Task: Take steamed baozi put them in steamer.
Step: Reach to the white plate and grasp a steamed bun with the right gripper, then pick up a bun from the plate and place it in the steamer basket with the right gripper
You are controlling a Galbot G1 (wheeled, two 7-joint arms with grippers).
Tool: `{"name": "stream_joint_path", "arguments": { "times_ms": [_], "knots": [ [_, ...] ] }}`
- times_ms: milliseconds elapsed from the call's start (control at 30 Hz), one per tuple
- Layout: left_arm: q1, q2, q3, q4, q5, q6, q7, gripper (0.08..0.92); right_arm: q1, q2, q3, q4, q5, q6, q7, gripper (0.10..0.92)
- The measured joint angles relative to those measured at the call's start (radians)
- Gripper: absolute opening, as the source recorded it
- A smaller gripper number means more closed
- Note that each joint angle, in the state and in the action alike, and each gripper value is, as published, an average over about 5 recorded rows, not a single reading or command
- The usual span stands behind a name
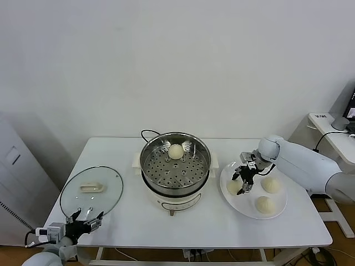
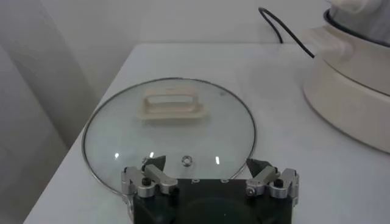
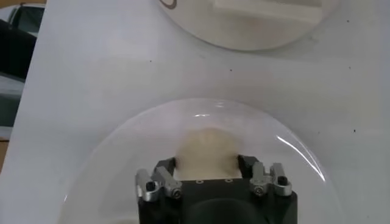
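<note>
The steamer stands mid-table with one steamed baozi on its perforated tray. On the white plate to its right lie three more buns. My right gripper is down on the one nearest the steamer, and the other two lie free. In the right wrist view the gripper has a finger on each side of that baozi, which still rests on the plate. My left gripper waits open at the table's front left.
The glass lid with its cream handle lies flat at the left, just beyond the left gripper; the left wrist view shows this lid and the steamer's base. A black cord runs behind the pot. A second table stands far right.
</note>
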Motion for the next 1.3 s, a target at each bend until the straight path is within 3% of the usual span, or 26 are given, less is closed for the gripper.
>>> {"name": "stream_joint_path", "arguments": {
  "times_ms": [167, 500, 933, 1300],
  "knots": [
    [0.0, -0.003, 0.0, -0.001, 0.0, 0.001, 0.0, 0.823, 0.006, -0.008, 0.0, 0.009, -0.005, -0.005, -0.003, 0.514],
    [-0.003, -0.013, -0.002, -0.008, 0.001, 0.004, -0.006, 0.823, 0.125, -0.051, -0.095, 0.089, 0.055, -0.034, -0.029, 0.507],
    [-0.003, -0.016, 0.001, -0.016, 0.005, 0.007, -0.013, 0.823, 0.519, -0.09, -0.351, 0.287, 0.31, -0.128, -0.068, 0.508],
    [-0.006, -0.016, 0.004, -0.019, 0.006, 0.007, -0.014, 0.823, 0.664, -0.036, -0.403, 0.4, 0.557, -0.221, 0.016, 0.509]
  ]
}}
